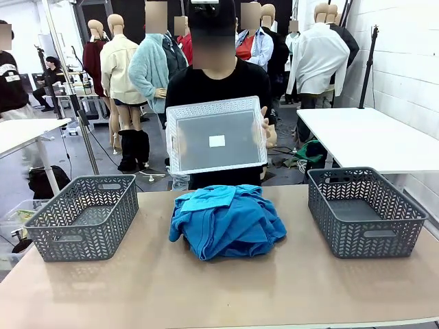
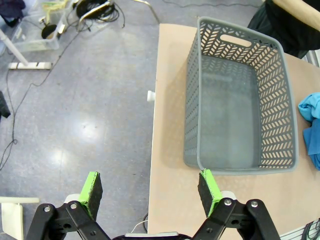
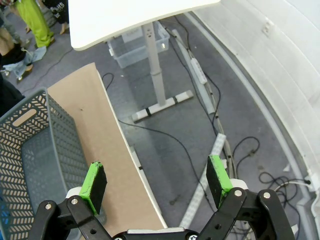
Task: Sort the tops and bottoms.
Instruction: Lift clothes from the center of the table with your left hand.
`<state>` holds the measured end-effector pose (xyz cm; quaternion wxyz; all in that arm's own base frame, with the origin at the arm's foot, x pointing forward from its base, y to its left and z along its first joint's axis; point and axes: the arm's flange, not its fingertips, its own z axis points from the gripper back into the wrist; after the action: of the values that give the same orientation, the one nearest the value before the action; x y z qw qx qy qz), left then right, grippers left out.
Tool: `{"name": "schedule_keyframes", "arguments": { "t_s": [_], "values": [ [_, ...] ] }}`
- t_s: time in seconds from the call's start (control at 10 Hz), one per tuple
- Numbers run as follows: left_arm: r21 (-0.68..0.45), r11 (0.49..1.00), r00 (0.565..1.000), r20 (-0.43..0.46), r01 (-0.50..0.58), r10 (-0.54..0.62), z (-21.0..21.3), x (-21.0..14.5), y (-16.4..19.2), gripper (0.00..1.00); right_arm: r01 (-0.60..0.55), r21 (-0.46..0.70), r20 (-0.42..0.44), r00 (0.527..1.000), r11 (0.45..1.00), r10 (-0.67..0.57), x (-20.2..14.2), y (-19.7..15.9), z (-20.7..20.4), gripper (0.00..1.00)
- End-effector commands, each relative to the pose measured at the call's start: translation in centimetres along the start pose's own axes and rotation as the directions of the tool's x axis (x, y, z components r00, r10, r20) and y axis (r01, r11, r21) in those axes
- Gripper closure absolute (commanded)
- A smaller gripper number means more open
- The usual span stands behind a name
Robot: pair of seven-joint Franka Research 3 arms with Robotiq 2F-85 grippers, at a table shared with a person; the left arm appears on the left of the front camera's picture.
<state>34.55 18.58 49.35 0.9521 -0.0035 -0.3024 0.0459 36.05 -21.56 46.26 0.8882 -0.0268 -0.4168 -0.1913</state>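
The tops [image 1: 226, 223] lay bunched in one blue heap on the table [image 1: 206, 295], well apart from both grippers, so the sorting looked not yet begun. Just ahead of the left gripper [image 2: 149, 186], its fingers spread wide and empty, sat the empty left basket [image 2: 192, 115], with the heap past its far wall. The right gripper [image 3: 155, 172], likewise spread and empty, hung over the table edge beside the empty right basket [image 3: 20, 165]. A person held a clear bin [image 1: 216, 140] beyond the heap.

Tops [image 1: 226, 221] on table [image 1: 206, 288] between left basket [image 1: 82, 236] and right basket [image 1: 370, 240], person's tray [image 1: 206, 133] behind.
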Motion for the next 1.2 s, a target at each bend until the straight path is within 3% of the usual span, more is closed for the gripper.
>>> {"name": "schedule_keyframes", "arguments": {
  "t_s": [0.0,1.1],
  "values": [
    [0.007,1.0,1.0,0.0,0.013,-0.013,0.11,-0.14,0.23,0.0,-0.002,0.004,-0.01,1.0,1.0,0.002,-0.05,-0.06,0.11,0.0],
    [0.007,1.0,1.0,0.0,0.013,-0.013,0.11,-0.14,0.23,0.0,-0.002,0.004,-0.01,1.0,1.0,0.002,-0.05,-0.06,0.11,0.0]
  ]
}}
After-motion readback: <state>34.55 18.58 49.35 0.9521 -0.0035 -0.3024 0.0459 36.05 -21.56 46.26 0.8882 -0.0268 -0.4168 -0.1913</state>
